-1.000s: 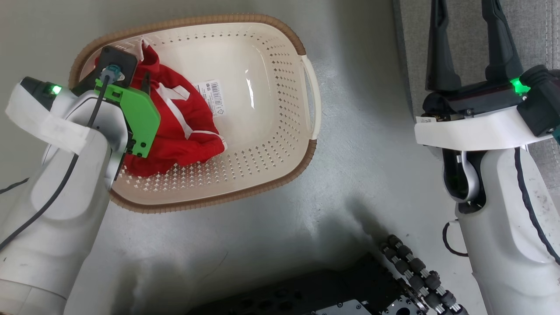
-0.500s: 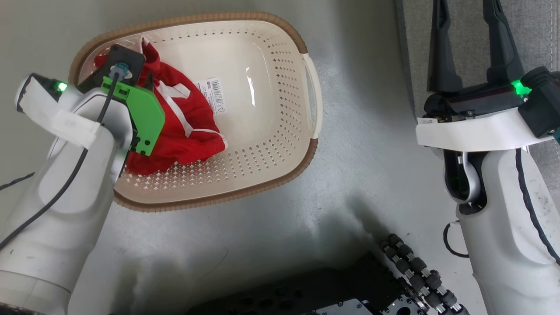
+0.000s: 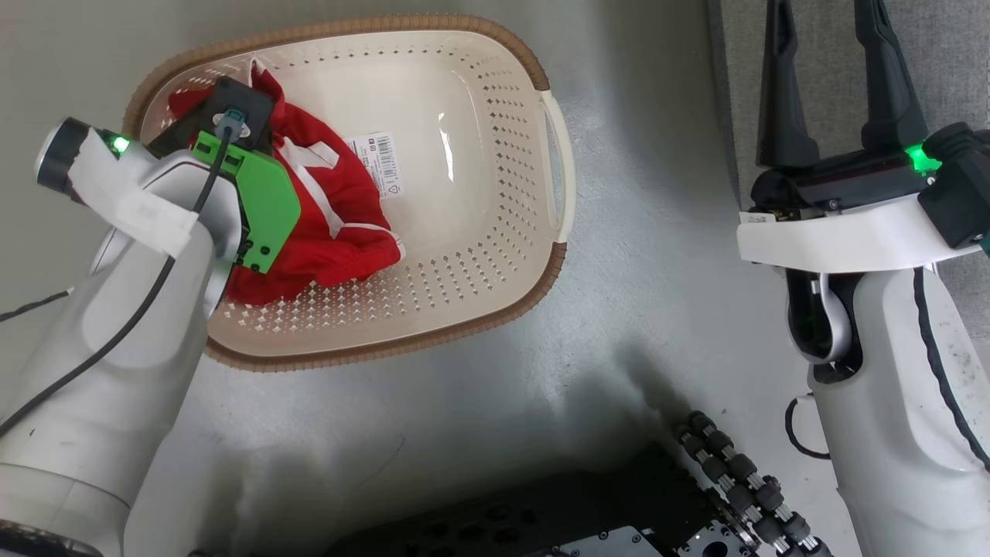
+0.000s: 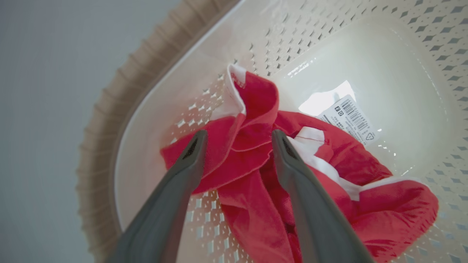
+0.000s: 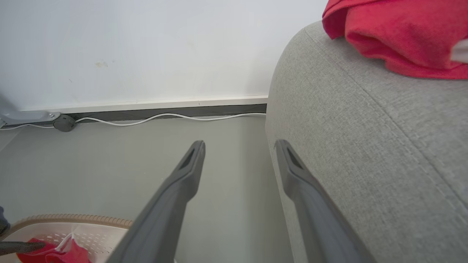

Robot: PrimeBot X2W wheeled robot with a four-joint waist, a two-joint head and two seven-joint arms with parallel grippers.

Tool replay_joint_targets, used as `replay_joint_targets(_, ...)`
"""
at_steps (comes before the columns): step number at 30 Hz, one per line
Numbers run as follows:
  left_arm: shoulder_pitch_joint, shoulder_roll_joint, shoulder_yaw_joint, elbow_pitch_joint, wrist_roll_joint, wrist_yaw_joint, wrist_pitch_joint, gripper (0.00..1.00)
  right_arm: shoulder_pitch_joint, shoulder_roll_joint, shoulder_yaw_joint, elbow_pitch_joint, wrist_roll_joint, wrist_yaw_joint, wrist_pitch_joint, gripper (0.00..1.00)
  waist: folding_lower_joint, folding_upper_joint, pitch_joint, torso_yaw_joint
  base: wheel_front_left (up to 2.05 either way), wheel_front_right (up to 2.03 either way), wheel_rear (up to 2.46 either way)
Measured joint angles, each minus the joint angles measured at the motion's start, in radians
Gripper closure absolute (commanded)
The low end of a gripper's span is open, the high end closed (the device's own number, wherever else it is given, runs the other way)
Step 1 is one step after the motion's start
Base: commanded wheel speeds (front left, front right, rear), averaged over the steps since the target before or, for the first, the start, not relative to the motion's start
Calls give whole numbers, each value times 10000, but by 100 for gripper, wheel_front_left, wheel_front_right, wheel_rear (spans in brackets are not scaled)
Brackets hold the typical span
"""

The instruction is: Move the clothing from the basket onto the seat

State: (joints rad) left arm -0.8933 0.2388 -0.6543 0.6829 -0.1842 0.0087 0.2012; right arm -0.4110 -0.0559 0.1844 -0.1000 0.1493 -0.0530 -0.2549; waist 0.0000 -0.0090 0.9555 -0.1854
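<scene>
Presently, in the head view, the basket (image 3: 479,255) is sitting on the grey floor (image 3: 657,271) with its long axis running across the view, and its white-handled end is pointing toward the sofa (image 3: 951,62) at the right. One red garment (image 3: 340,224) is lying crumpled in the basket's left end, stretching from upper left to lower right beside the label sticker (image 3: 379,166). The right gripper (image 3: 827,23) is pointing up the view toward the sofa, its fingers standing spread with nothing between them. In the left wrist view, the left gripper (image 4: 237,135) is reaching down into the basket, its fingers standing apart on either side of a raised fold of the garment, not pinching it. In the right wrist view, a second red garment (image 5: 402,33) is lying on top of the sofa's rounded edge, and the basket is showing at the lower left
</scene>
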Motion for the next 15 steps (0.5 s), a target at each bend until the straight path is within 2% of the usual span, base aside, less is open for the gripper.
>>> replay_joint_targets(1,-41,0,-29,36,61,-4,0,17,12,0,-2,-15,0,0,0,0,0,0,7,2,0,0,0)
replay_joint_targets(3,-128,2,-123,125,186,-17,0,58,18,2,-4,-44,0,0,0,0,0,0,22,2,0,0,0)
replay_joint_targets(4,-155,2,-151,174,217,-79,0,90,22,2,-6,-65,0,0,0,0,0,0,29,1,0,0,0)
replay_joint_targets(5,-184,4,-211,224,247,-88,0,100,29,2,-8,-77,0,0,0,0,0,0,35,-2,0,0,0)
replay_joint_targets(9,-230,-44,-234,395,253,-178,-10,100,92,6,-104,-107,6,0,0,0,0,0,48,-23,0,0,0)
replay_joint_targets(15,-221,-487,-44,570,-113,-186,-477,100,116,15,-366,-6,6,-4,0,0,0,0,-158,-15,0,0,0)
